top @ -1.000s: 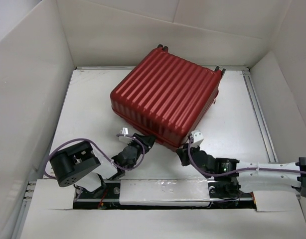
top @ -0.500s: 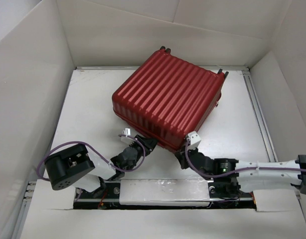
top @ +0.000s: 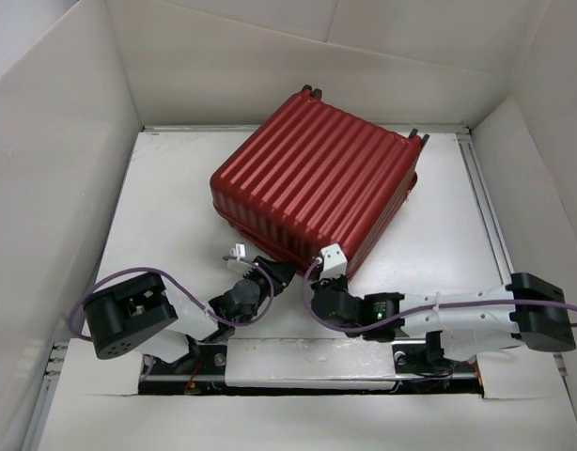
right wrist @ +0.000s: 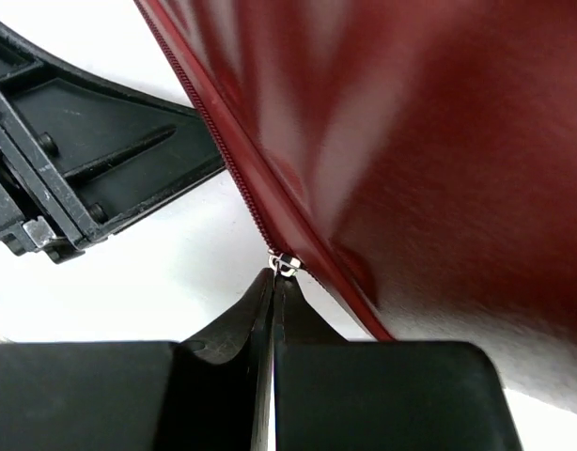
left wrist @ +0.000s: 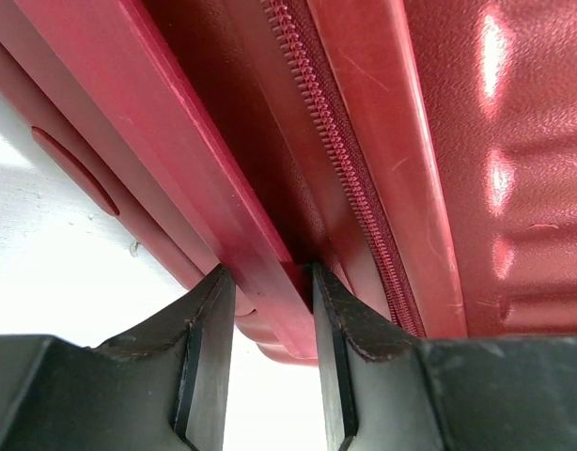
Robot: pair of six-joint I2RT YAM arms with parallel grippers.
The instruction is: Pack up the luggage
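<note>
**Desk:** Where does the suitcase [top: 317, 178] lie?

**Arm:** Closed and flat on the white surface [top: 166, 207], turned corner-on to my bases. Its small wheels [top: 309, 91] are at the far side, and its ribs run from that end toward the near-left edge.

**Desk:** And what does each gripper hold?

**Arm:** My left gripper [left wrist: 270, 301] is clamped across the suitcase's handle on that near-left edge. One finger sits on each side of it, with the zipper teeth [left wrist: 335, 160] just beyond. My right gripper [right wrist: 274, 282] is clenched, tips pressed together, right at the small metal zipper pull [right wrist: 284, 265] by the near corner. The pull looks pinched between them, though it is tiny.

**Desk:** What does the coming move turn on?

**Arm:** The track. From the pull, the teeth run away from my right gripper along the near-left edge, toward my left gripper just beside it. I judge any draw should follow that line, parallel to the edge, while my left steadies the shell. My right arm is the nearer to the pull. Whether the seam past it is shut, I cannot tell.
</note>
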